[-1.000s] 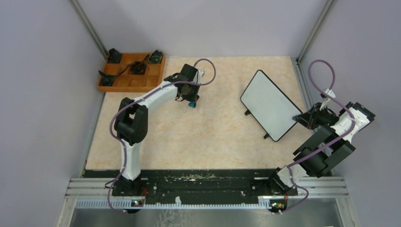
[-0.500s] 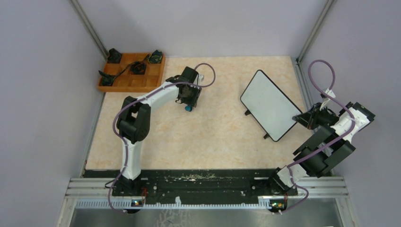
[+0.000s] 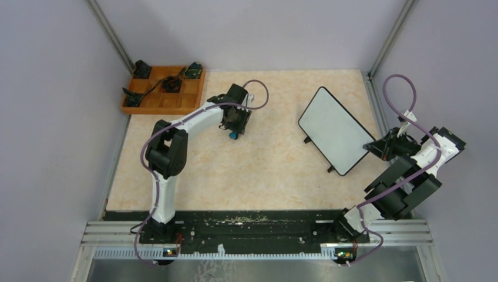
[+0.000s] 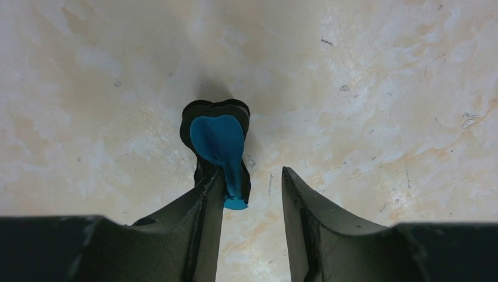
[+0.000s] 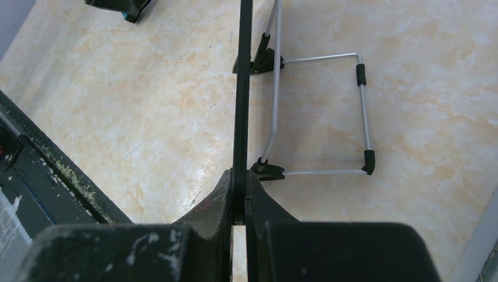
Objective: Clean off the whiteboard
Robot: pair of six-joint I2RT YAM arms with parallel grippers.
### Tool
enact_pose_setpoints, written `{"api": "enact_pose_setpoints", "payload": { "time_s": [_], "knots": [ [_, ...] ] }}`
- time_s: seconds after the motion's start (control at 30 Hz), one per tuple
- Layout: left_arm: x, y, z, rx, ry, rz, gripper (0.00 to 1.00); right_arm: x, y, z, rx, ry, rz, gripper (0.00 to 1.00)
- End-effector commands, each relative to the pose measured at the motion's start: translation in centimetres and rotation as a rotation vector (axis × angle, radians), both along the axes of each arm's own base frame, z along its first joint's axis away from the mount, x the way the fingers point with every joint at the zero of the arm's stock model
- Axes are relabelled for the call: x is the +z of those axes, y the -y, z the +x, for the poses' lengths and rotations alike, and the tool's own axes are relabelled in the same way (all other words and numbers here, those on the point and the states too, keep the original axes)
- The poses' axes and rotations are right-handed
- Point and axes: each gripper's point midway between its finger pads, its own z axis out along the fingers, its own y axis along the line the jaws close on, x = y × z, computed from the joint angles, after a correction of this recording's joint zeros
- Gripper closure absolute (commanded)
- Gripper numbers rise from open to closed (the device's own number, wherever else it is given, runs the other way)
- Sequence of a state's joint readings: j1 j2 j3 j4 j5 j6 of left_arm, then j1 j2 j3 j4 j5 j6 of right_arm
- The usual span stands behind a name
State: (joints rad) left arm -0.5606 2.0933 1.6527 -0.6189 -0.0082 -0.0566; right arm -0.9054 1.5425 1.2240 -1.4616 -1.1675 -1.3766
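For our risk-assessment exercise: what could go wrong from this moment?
1. The blue eraser sits off-centre against one finger of the open left gripper; closing may pinch only its tip.
2. The right gripper clamps the whiteboard only by its thin edge; wiping pressure could twist it loose.

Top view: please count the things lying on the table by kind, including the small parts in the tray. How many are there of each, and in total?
whiteboard: 1
blue eraser: 1
wooden tray: 1
small black parts in the tray: 4
Total: 7
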Motion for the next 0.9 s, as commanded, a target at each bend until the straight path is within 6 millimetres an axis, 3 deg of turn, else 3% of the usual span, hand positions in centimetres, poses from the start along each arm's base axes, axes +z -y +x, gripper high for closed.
{"api": "enact_pose_setpoints", "payload": {
  "time_s": [0.0,0.07,0.1,0.13,0.17,0.2,0.23,0.27,0.3,0.4,0.47,0.5,0.87],
  "knots": [
    [1.3,-0.3,-0.3,0.009,0.031,0.050,0.53,-0.7,-0.8,-0.6,0.030,-0.038,0.017,1.00],
    [1.3,-0.6,-0.1,0.018,0.053,0.083,0.52,-0.7,-0.9,-0.6,0.030,-0.039,0.020,1.00],
    [1.3,-0.7,-0.2,0.017,0.052,0.092,0.60,-0.7,-0.9,-0.6,0.030,-0.039,0.021,1.00],
    [1.1,-0.7,-0.3,0.014,0.046,0.090,0.86,-0.7,-0.9,-0.6,0.030,-0.039,0.022,1.00],
    [1.1,-0.6,-0.3,0.009,0.043,0.086,0.99,-0.8,-0.9,-0.6,0.030,-0.040,0.021,1.00],
    [1.0,-0.5,-0.4,0.008,0.038,0.086,0.95,-0.8,-0.9,-0.6,0.030,-0.038,0.021,1.00],
    [1.0,-0.5,-0.4,0.014,0.037,0.083,0.69,-0.8,-0.9,-0.6,0.032,-0.040,0.022,1.00],
    [1.0,-0.4,-0.5,0.015,0.035,0.078,0.52,-0.9,-0.9,-0.7,0.032,-0.041,0.021,1.00],
    [1.0,-0.3,-0.6,0.011,0.035,0.073,0.49,-0.9,-0.9,-0.7,0.032,-0.042,0.023,1.00],
    [1.4,-0.1,-0.6,0.008,0.053,0.060,0.63,-0.9,-0.9,-0.7,0.032,-0.041,0.020,1.00],
    [1.9,0.0,-0.5,0.008,0.064,0.053,0.48,-0.8,-0.8,-0.6,0.030,-0.040,0.020,1.00],
    [2.1,0.0,-0.5,0.010,0.069,0.049,0.46,-0.7,-0.8,-0.6,0.030,-0.040,0.021,1.00],
    [3.0,0.6,-1.0,-0.009,0.079,0.019,0.46,-0.7,-0.8,-0.7,0.029,-0.045,0.014,1.00]
  ]
}}
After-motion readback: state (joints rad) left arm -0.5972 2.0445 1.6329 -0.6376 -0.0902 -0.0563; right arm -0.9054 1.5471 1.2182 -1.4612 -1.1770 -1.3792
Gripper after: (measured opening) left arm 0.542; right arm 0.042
